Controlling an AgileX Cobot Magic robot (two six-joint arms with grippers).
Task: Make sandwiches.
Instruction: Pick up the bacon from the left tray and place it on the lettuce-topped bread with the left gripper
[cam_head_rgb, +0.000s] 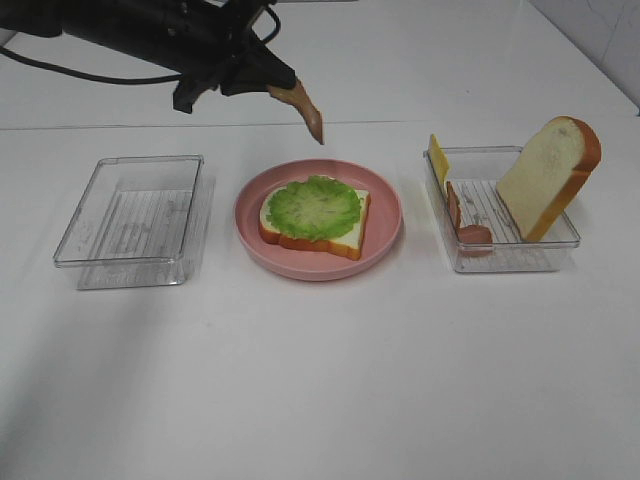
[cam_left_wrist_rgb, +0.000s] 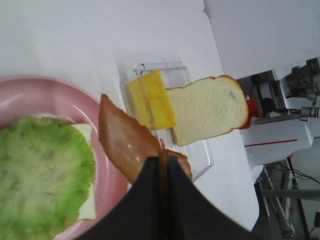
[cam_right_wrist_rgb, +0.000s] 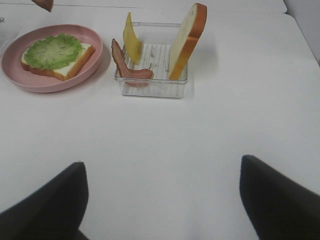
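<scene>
The sandwich in the making is one white bread slice (cam_head_rgb: 335, 238) with orange-brown crust, topped with green lettuce (cam_head_rgb: 315, 207), on the pink plate (cam_head_rgb: 388, 215). My left gripper (cam_head_rgb: 272, 88) is shut on a brown bacon strip (cam_head_rgb: 306, 110) and holds it in the air behind the plate's far edge. In the left wrist view the bacon (cam_left_wrist_rgb: 125, 140) hangs from the closed fingers (cam_left_wrist_rgb: 150, 180) beside the lettuce (cam_left_wrist_rgb: 45, 175). My right gripper (cam_right_wrist_rgb: 162, 200) is open and empty over bare table. It does not show in the high view.
A clear tray (cam_head_rgb: 560, 250) right of the plate holds an upright bread slice (cam_head_rgb: 545, 175), a yellow cheese slice (cam_head_rgb: 437, 158) and another bacon strip (cam_head_rgb: 470, 232). An empty clear tray (cam_head_rgb: 100, 262) stands left of the plate.
</scene>
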